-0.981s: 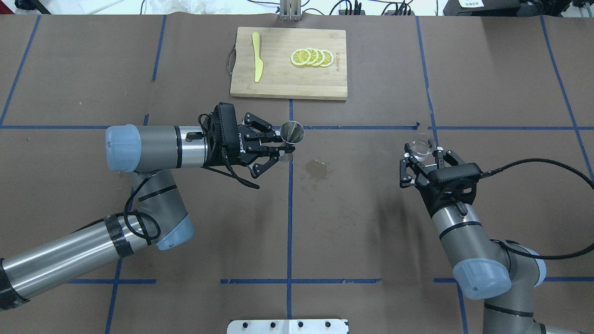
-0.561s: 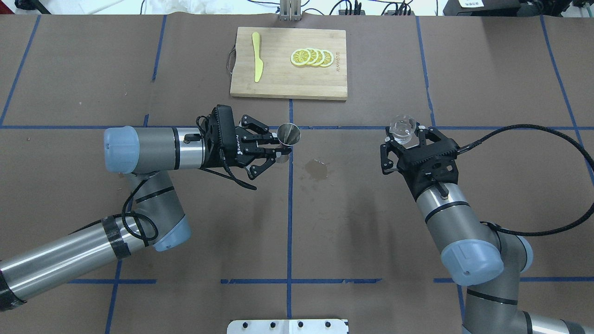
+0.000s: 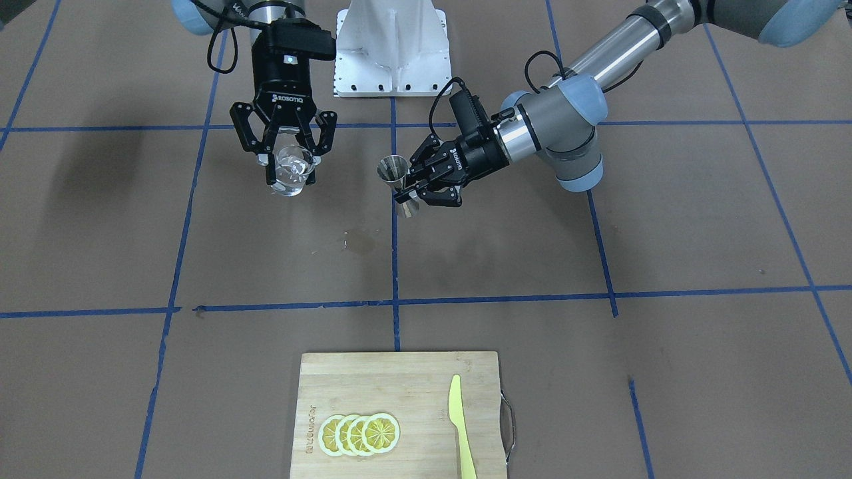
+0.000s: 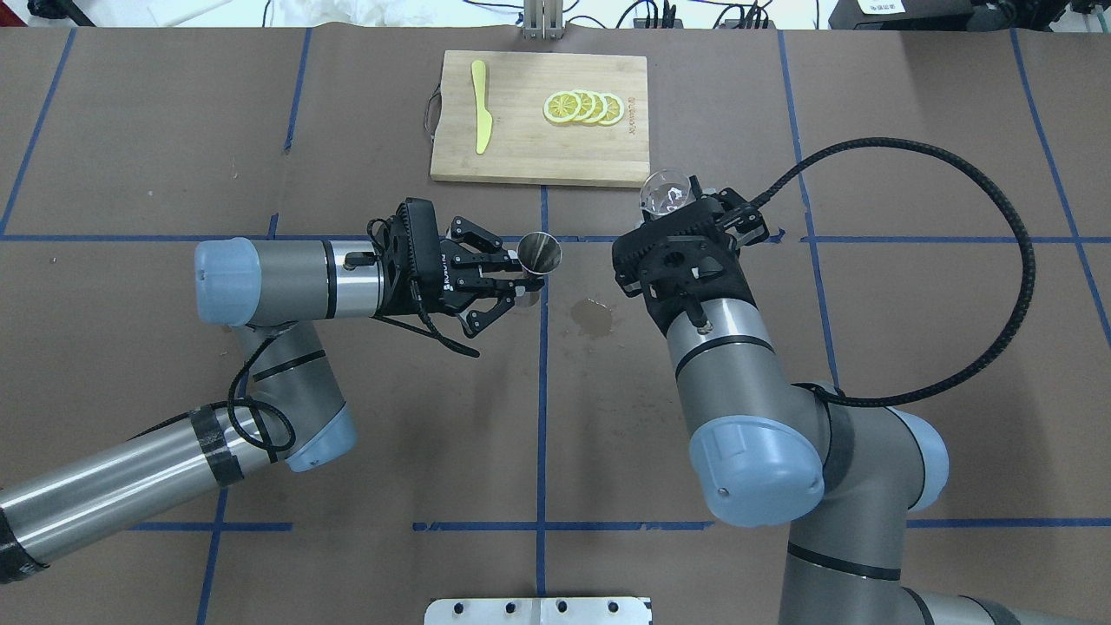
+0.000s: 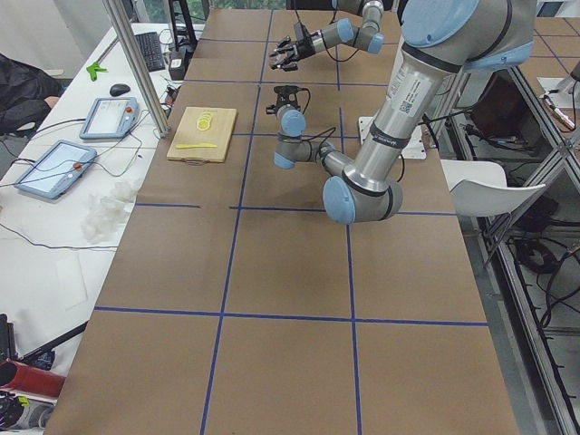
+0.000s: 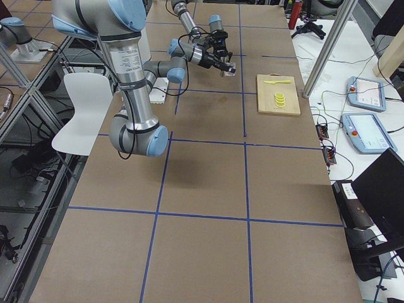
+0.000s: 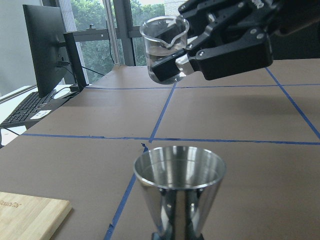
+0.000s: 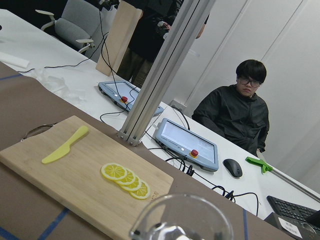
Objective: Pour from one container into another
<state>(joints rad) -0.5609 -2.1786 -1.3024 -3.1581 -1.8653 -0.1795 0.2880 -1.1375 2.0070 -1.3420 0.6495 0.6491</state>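
— How much of the jigger (image 7: 179, 192) does the left wrist camera catch?
— Only the upper cone; the bottom edge cuts off the waist and everything below it.
— And the glass cup (image 8: 182, 217) in the right wrist view?
— Just its rim, blurred. From overhead, the right pincer (image 4: 675, 201) sits mostly hidden under its wrist housing (image 4: 681, 256). In both side views, cup and jigger are too small to make out.

The stretch of air between the glass cup (image 4: 666, 191) and the jigger (image 4: 540, 251) is lying open, with only a flat wet patch (image 4: 594, 318) showing on the table (image 4: 417, 417) below. The cutting board (image 4: 521, 161) is sitting farther out, bounding that lane's far side.
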